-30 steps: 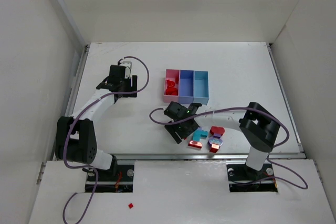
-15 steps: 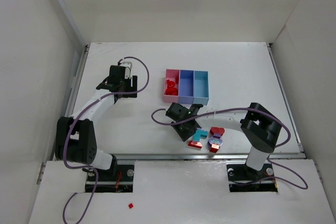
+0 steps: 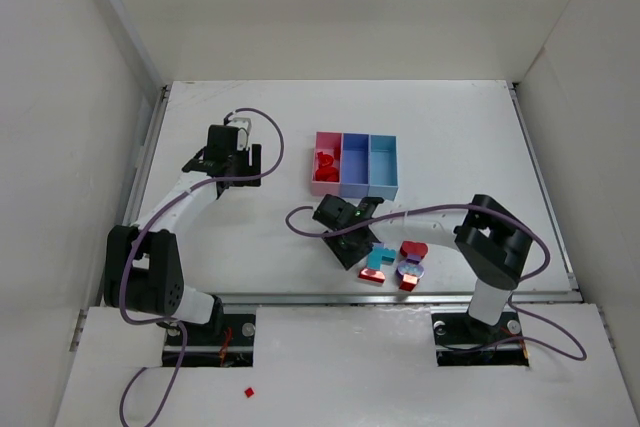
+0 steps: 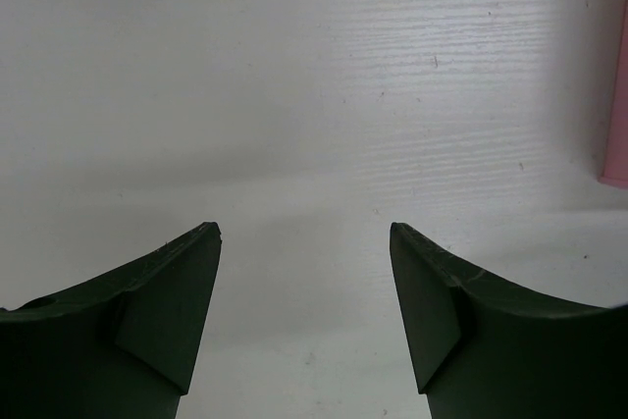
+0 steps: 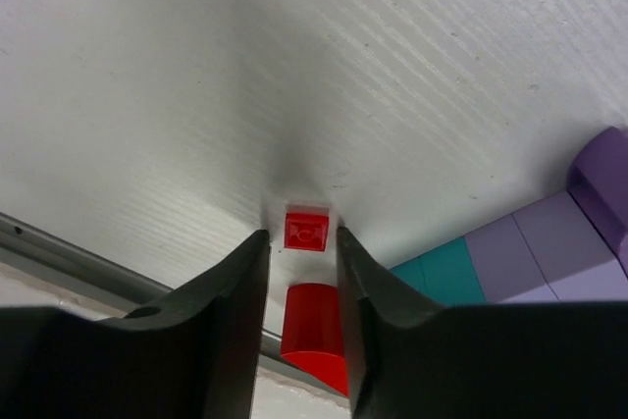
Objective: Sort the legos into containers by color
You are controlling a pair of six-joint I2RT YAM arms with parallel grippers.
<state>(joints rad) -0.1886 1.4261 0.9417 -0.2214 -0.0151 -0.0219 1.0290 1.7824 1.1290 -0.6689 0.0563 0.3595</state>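
Right gripper [image 5: 300, 235]: down at the table [image 3: 450, 127] on the left side of the clump, jaws drawn narrow; cannot tell whether pinching or only flanking.
Red chip [image 5: 306, 229]: flat on the table right at the fingertips, apart from the bigger bricks; likely singled out as the pick.
Red brick [image 5: 314, 336]: sitting in the gap between the two fingers, closer to the camera; held or merely lying beneath, not clear.
Legos [image 3: 395, 262]: bunched at the near edge, just right of the right gripper; red, teal and lavender mixed, unsorted.
Containers [image 3: 355, 187]: mid-table, farther back than the clump and apart from it.
Pink bin [image 3: 316, 183]: leftmost of the row, red pieces already inside, so probably the home for the red chip.
Left gripper [image 4: 304, 242]: jaws spread, nothing between them; hovering over bare table left of the pink bin, seemingly kept out of the working arm's way.
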